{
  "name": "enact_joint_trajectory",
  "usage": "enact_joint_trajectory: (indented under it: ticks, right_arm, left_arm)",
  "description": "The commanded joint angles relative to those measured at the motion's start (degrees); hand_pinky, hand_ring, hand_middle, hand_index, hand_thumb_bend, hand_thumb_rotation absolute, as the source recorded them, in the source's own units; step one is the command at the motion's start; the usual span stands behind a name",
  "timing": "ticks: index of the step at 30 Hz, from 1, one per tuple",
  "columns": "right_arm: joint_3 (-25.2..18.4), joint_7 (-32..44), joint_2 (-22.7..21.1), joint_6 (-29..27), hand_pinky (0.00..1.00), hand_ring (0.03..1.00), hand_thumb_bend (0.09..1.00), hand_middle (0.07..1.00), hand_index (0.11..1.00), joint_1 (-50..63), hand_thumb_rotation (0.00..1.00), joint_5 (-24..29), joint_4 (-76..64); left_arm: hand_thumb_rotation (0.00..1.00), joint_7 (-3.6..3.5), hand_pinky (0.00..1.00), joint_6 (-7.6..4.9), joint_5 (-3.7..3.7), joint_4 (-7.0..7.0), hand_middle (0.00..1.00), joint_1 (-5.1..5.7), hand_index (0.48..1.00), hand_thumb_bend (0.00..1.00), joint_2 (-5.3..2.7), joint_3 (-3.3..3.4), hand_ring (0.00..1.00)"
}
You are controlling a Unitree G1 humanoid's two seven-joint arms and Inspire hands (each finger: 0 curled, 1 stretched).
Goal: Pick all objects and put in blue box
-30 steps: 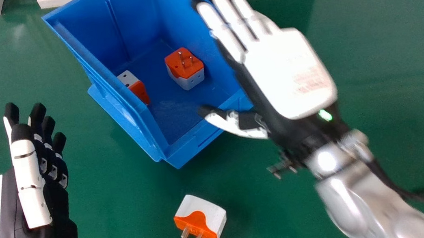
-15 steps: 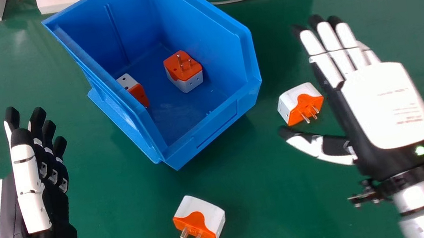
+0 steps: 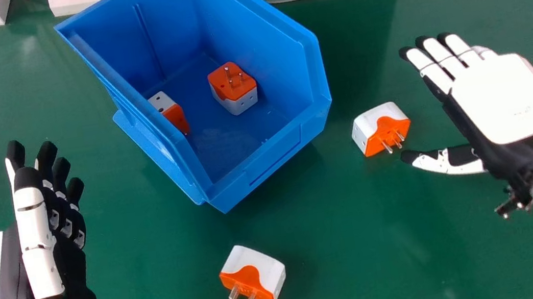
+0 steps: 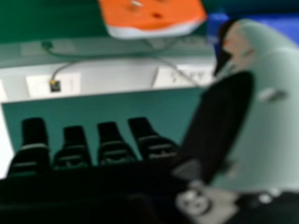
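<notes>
Adapter [image 3: 378,127], clear of box edge [image 3: 318,107], near right hand [image 3: 504,100]

Head view: mounted on the head, facing forward and down over the green table [image 3: 135,290] at moderate range. Blue box [image 3: 168,28] at 11 o'clock, left hand [image 3: 39,241] between 8 and 9, right hand [image 3: 502,98] at 3. Right hand view: mounted at that hand, very close, facing past its fingers [image 4: 111,142] toward a white strip [image 4: 126,77]. Both views cover the table, right hand, part of the blue box and an orange-and-white plug [image 4: 152,16].
</notes>
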Motion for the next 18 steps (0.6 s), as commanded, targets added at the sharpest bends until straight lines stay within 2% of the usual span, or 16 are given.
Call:
enact_joint_trajectory:
  ticks: [1, 5, 8, 12, 18]
  right_arm:
    - [1.56, 0.86, -1.95, -2.06, 0.85, 0.948, 0.401, 0.954, 0.938, -4.68, 0.57, -0.87, 3.69]
    - [4.88, 2.64, -2.76, -4.89, 0.86, 0.955, 0.407, 0.965, 0.949, -10.94, 0.61, -1.86, 10.63]
    - [7.24, 3.55, -2.81, -6.78, 0.84, 0.950, 0.432, 0.962, 0.937, -14.87, 0.55, -2.70, 14.57]
    - [10.55, 5.93, -2.76, -8.48, 0.84, 0.958, 0.440, 0.977, 0.948, -19.72, 0.55, -3.60, 19.38]
    - [14.01, 7.64, -1.92, -10.55, 0.84, 0.959, 0.451, 0.974, 0.943, -25.67, 0.52, -4.17, 25.90]
  left_arm:
    - [1.00, -0.23, 1.00, -0.37, -0.39, -1.94, 1.00, 0.46, 1.000, 0.41, 0.53, 0.10, 1.00]
    - [1.00, 0.01, 1.00, -0.31, -0.10, -2.68, 1.00, 1.16, 1.000, 0.42, 0.45, 0.08, 1.00]
    - [1.00, 0.41, 1.00, -0.19, 0.01, -3.21, 1.00, 1.56, 1.000, 0.42, 0.14, -0.01, 1.00]
    - [1.00, 0.57, 1.00, -0.09, 0.33, -3.77, 1.00, 2.07, 1.000, 0.41, 0.10, -0.25, 1.00]
    - [1.00, 0.91, 1.00, 0.08, 0.26, -4.60, 1.00, 2.82, 1.000, 0.42, -0.12, -0.54, 1.00]
